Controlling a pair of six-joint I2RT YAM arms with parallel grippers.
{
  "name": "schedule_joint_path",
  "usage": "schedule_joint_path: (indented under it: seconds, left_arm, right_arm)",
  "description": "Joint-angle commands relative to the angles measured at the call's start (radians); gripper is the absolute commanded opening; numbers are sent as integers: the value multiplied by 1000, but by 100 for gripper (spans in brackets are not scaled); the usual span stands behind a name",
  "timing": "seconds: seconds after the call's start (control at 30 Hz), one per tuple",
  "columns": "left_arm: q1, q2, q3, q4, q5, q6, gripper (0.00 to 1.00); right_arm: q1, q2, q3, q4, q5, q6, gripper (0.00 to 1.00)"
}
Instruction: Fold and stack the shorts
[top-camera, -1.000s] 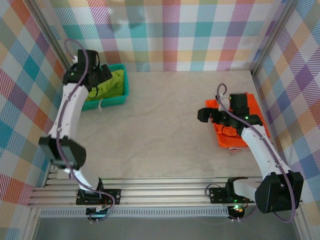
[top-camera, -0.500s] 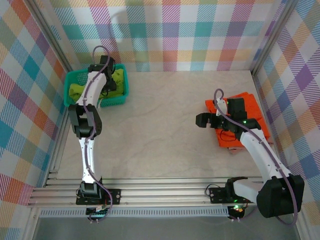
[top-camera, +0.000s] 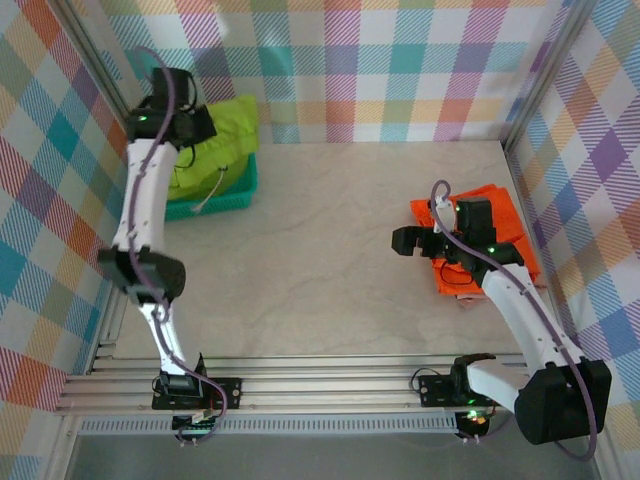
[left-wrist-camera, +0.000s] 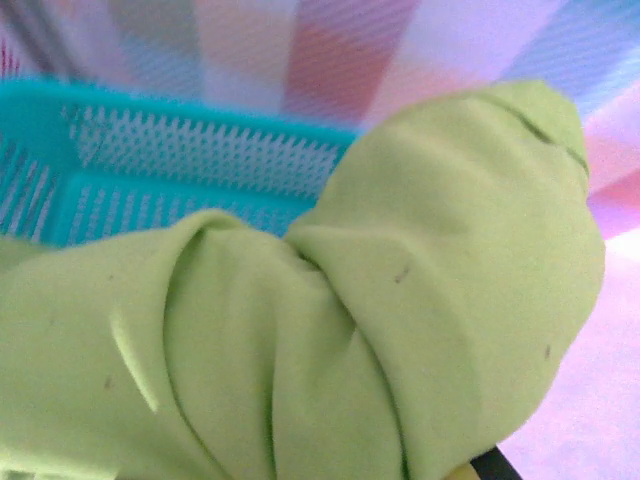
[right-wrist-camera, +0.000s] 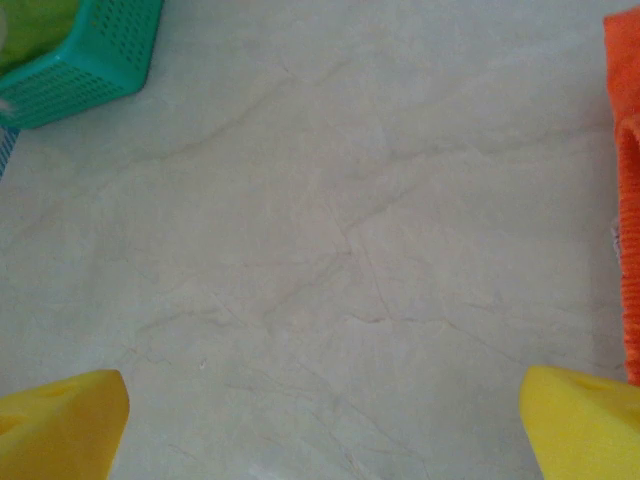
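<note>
The lime green shorts (top-camera: 228, 128) hang bunched above the teal basket (top-camera: 225, 200) at the far left, one end still trailing into it. My left gripper (top-camera: 203, 125) is shut on this cloth, which covers its fingers in the left wrist view, where the lime green shorts (left-wrist-camera: 330, 330) hang in front of the basket wall (left-wrist-camera: 150, 160). The orange shorts (top-camera: 505, 235) lie folded at the right side of the table. My right gripper (top-camera: 405, 240) hovers just left of them, open, its yellow fingertips (right-wrist-camera: 60, 420) wide apart over bare table.
The basket (right-wrist-camera: 90, 50) stands against the back left corner, next to the plaid walls (top-camera: 380, 70). The marbled tabletop (top-camera: 320, 250) stretches between the basket and the orange shorts (right-wrist-camera: 625, 200). The arm bases sit on the rail at the near edge (top-camera: 320, 385).
My left gripper dipped into the basket, closed on the lime green shorts and rose toward the back wall, pulling them up. The right arm has barely moved.
</note>
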Motion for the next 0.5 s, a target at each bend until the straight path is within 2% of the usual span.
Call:
schedule_joint_path:
  seconds: [0.0, 0.1, 0.27, 0.33, 0.47]
  left_arm:
    - [-43, -192, 33, 146, 172, -33, 0]
    - [-100, -261, 21, 200, 251, -76, 0]
    - [-183, -330, -111, 295, 368, -178, 1]
    - [-220, -350, -197, 357, 394, -206, 2]
    - [-321, -342, -357, 448, 372, -221, 8]
  right_arm:
    - [9, -40, -17, 61, -25, 22, 99]
    - [10, -65, -19, 77, -13, 28, 100]
    - [11, -86, -20, 82, -3, 30, 99]
    - [12, -88, -17, 77, -2, 32, 99]
    - [10, -82, -7, 70, -15, 63, 99]
